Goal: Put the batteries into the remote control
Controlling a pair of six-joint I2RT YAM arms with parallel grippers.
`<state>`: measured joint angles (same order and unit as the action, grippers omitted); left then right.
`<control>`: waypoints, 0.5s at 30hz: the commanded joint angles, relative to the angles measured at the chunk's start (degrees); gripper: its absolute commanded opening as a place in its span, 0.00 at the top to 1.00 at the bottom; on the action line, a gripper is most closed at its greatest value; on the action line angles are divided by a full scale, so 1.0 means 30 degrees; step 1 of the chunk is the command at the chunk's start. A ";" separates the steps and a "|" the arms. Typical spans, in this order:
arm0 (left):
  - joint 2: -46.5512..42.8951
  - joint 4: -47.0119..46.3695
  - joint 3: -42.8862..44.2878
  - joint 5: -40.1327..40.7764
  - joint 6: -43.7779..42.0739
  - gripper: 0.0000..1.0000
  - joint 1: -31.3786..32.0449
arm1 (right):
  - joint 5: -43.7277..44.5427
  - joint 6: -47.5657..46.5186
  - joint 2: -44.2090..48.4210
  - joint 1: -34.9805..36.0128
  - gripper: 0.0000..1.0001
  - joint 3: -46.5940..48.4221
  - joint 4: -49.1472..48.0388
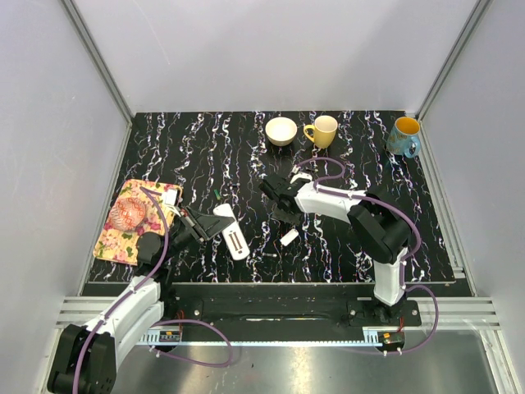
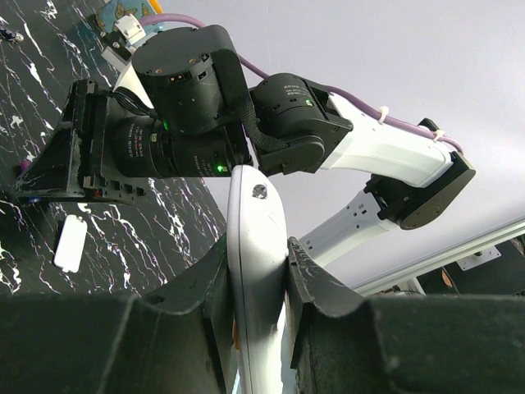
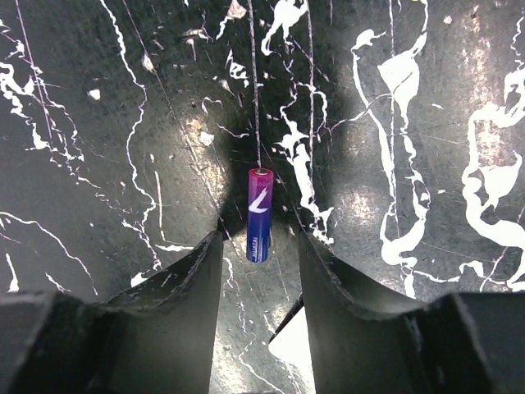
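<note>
Jaws of the left gripper clench the remote control at the desk's 8 o'clock, the right gripper's stand released astride one battery lying near centre, so I judge nothing loaded yet.

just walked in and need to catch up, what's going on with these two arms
Two arms are working on a remote and its batteries. The left end effector is shut on the white remote control, pinching it by its front and back faces. The right end effector is open, with a finger on either side of a purple battery lying on the black table, not yet gripping it. A small white cover piece lies loose nearby.
</note>
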<state>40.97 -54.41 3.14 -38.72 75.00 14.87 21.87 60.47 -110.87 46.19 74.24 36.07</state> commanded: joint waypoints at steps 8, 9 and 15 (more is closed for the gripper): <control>-0.0297 -0.0847 -0.1895 0.0514 -0.0186 1.00 0.0022 | 0.0651 0.0323 -0.0455 0.0129 0.69 -0.0136 0.0075; -0.0327 -0.0847 -0.1924 0.0456 -0.0186 1.00 0.0052 | 0.0592 0.0323 -0.0485 0.0129 0.71 -0.0165 0.0075; -0.0298 -0.0876 -0.1954 0.0602 -0.0157 1.00 0.0023 | 0.0474 0.0323 -0.0281 0.0158 0.95 -0.0546 -0.0013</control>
<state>40.84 -54.39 3.14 -38.39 75.02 14.90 22.65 60.40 -111.18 46.24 74.13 36.32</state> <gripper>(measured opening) 0.284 0.133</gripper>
